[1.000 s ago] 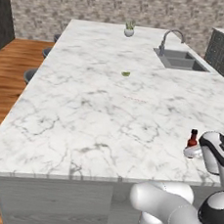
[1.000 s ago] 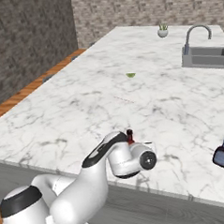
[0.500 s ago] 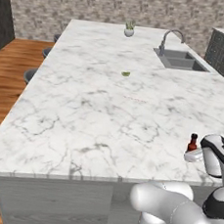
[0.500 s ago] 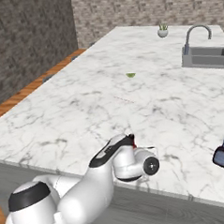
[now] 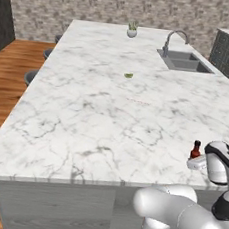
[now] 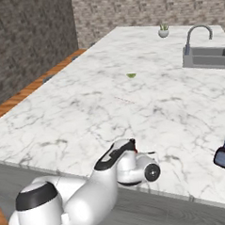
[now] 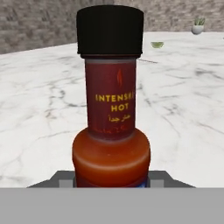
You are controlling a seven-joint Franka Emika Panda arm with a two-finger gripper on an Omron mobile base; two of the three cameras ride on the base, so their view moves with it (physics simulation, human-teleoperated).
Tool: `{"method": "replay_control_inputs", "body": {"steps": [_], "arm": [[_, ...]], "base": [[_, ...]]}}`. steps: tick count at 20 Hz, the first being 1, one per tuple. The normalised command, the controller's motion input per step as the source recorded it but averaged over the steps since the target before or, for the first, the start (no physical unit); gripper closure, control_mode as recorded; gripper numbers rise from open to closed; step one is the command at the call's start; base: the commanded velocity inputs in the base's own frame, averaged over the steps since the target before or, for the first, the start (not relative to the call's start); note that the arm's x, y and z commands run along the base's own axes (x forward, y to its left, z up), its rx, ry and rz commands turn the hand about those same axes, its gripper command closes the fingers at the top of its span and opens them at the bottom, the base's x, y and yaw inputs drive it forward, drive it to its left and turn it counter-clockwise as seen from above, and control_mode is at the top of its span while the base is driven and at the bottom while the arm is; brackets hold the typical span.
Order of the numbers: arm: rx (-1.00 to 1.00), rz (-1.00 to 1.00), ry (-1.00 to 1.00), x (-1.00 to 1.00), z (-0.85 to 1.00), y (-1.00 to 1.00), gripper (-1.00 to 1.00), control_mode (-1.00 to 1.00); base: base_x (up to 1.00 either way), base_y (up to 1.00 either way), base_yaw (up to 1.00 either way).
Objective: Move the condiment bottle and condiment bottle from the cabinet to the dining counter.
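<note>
Claw (image 5: 195,161) sits at the near right edge of the bench (image 5: 101,115), closed on the hot sauce bottle (image 7: 111,109) w/ the jaws about halfway in; we read that as a grip since the hand view has the bottle dead centre and right up against the camera, its base between the finger tips. Bottle is upright: black cap on top, red neck w/ the label, wider orange body below. Long axis vertical, square to the bench top. In the left base view the same bottle (image 5: 195,150) shows as a small red thing poking up just past the wrist, over the marble near the front edge.

Whether the base is touching the marble or hanging just above it, we can't tell.

The 2nd condiment bottle (image 6: 223,154), dark blue w/ a pale cap, is already on the bench, well to the right of the claw and also near the front edge.

What the next move turns on, as we judge it: bottle is straight ahead of the claw and standing, w/ bench directly underneath. So it's a short drop, axis kept vertical, then let go. Tilt is the risk: narrow and tall, it could topple near the edge.

Far side: sink (image 5: 185,61), small potted plant (image 5: 132,30) and a lime (image 5: 128,75) mid-bench, all well apart from this spot.
</note>
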Motion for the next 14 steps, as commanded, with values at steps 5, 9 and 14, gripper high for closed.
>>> {"method": "replay_control_inputs", "body": {"steps": [5,9,14], "arm": [[0.02,0.03,-0.04,0.02,-0.11,-0.06,1.0,-1.0],[0.0,0.03,-0.01,0.01,-0.18,-0.04,1.0,-1.0],[0.0,0.02,0.0,0.0,-0.21,0.0,1.0,-1.0]], "base": [[0.0,0.0,0.0],[0.0,0.0,0.0],[0.0,0.0,0.0]]}}
